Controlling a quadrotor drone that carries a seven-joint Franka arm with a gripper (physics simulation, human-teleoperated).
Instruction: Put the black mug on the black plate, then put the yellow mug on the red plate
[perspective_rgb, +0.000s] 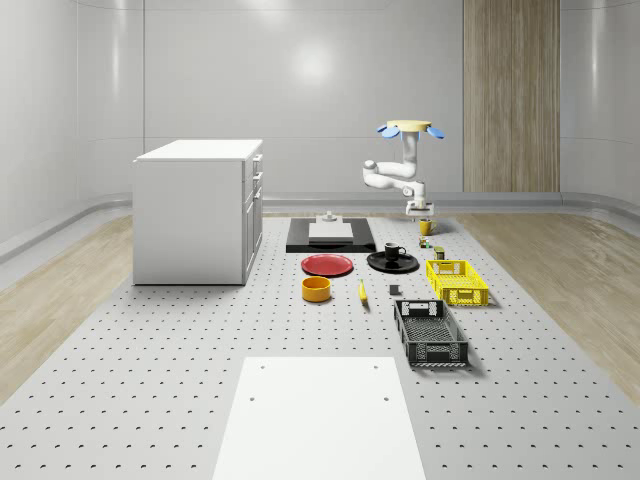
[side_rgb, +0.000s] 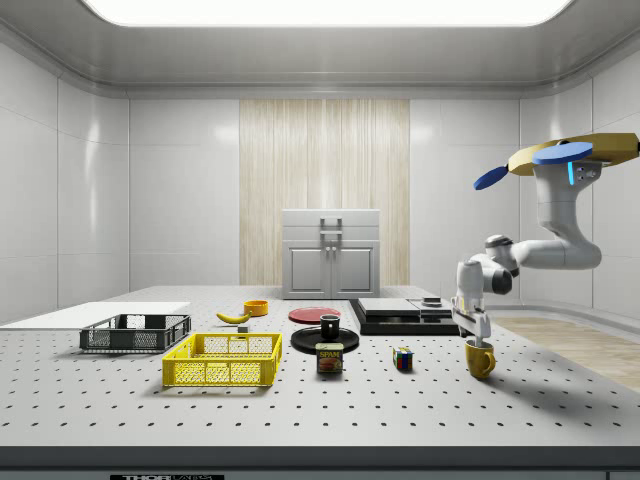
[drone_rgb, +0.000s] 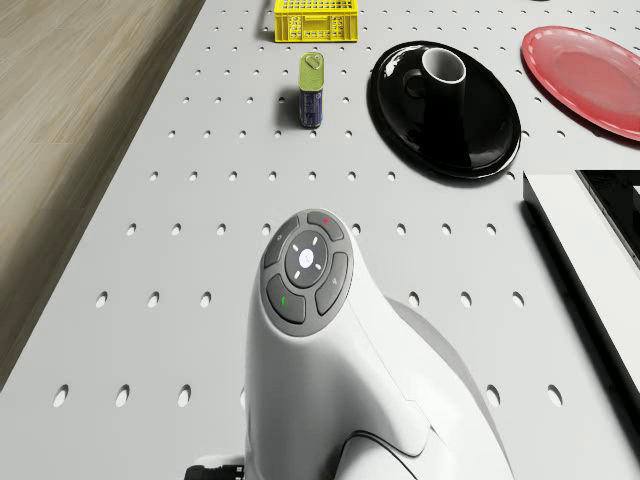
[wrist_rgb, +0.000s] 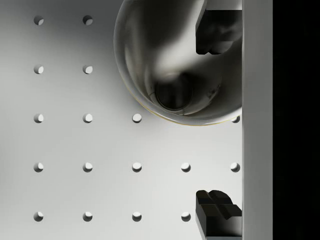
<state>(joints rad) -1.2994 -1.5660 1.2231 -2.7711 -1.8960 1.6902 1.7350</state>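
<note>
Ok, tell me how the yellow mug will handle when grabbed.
Probably rigid: the yellow mug looks hard, glossy. Likely stable, standing upright on a broad base. A rim pinch by the gripper, under the hovering drone, might tilt it handle-side.

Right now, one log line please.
black mug on black plate | drone hovering | end effector open over yellow mug | red plate bare

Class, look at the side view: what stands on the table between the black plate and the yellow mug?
In the side view, a small multicoloured cube stands between the black plate and the yellow mug; the can sits just before the plate.
</note>
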